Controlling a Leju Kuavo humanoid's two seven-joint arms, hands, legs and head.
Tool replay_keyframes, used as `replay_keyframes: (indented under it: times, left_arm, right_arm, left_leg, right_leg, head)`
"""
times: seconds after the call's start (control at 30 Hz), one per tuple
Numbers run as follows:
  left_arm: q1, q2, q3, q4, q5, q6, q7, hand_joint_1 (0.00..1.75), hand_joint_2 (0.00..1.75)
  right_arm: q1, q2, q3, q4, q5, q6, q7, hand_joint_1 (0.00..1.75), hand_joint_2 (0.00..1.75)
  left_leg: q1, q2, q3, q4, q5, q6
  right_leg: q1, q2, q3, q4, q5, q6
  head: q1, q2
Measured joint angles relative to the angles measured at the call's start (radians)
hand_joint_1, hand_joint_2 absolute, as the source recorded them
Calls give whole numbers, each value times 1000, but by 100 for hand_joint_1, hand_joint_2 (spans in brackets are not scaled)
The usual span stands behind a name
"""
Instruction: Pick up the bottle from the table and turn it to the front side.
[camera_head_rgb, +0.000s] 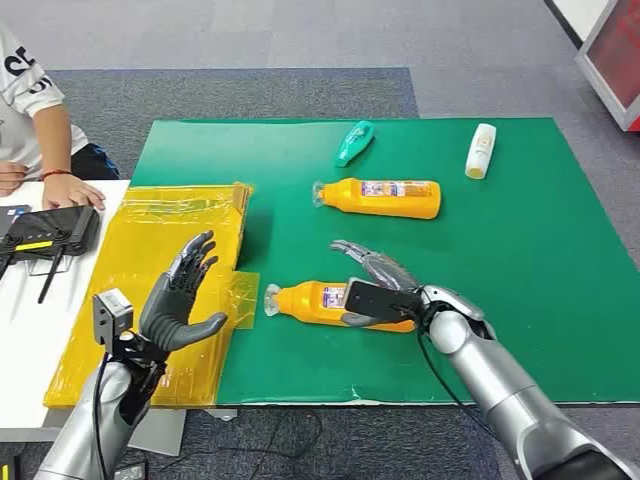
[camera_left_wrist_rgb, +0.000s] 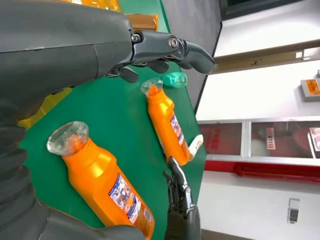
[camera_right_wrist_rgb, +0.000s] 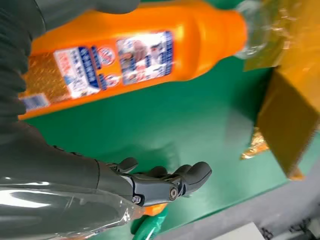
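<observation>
A green bench (camera_head_rgb: 528, 300) carries everything, with a flattened yellow box (camera_head_rgb: 151, 270) lying over its left edge. Two orange bottles lie on their sides on the green: the far bottle (camera_head_rgb: 381, 198) toward the middle, and the near bottle (camera_head_rgb: 317, 300) closer to the robot, its clear cap pointing at the box and just short of the box's loose flap. The right hand (camera_head_rgb: 377, 290) is over the base end of the near bottle, thumb on the robot's side and fingers spread above the far side; it is open around the bottle, and I cannot tell whether it touches it. The left hand (camera_head_rgb: 181, 300) hovers above the box, open and holding nothing, well apart from the bottle. A teal bottle (camera_head_rgb: 355, 142) and a white tube (camera_head_rgb: 481, 150) lie near the far edge.
</observation>
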Motion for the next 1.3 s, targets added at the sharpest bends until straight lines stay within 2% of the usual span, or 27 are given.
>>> replay_keyframes:
  times: [0.13, 0.43, 0.7, 1.3]
  left_arm:
    - [0, 0, 5, 2, -1, 0, 0, 0, 175]
    - [0, -1, 15, 3, -7, 1, 0, 0, 175]
    - [0, -1, 25, 3, -9, 0, 3, 0, 175]
    - [-23, -7, 26, 12, 0, -1, 4, 0, 175]
  right_arm:
    - [-19, -17, 23, 15, -1, 14, 14, 0, 175]
    - [-113, -69, 142, 84, 9, 57, 101, 0, 175]
    - [-158, -100, 229, 117, 19, 111, 119, 0, 175]
    - [-186, -111, 373, 184, 1, 109, 162, 0, 175]
  left_leg:
    - [0, 0, 0, 0, 0, 0]
    - [0, 0, 0, 0, 0, 0]
    - [0, 0, 0, 0, 0, 0]
    - [0, 0, 0, 0, 0, 0]
  right_leg:
    - [0, 0, 0, 0, 0, 0]
    - [0, 0, 0, 0, 0, 0]
    - [0, 0, 0, 0, 0, 0]
    - [0, 0, 0, 0, 0, 0]
  head:
    - [0, 0]
    - [0, 0]
    - [0, 0]
    - [0, 0]
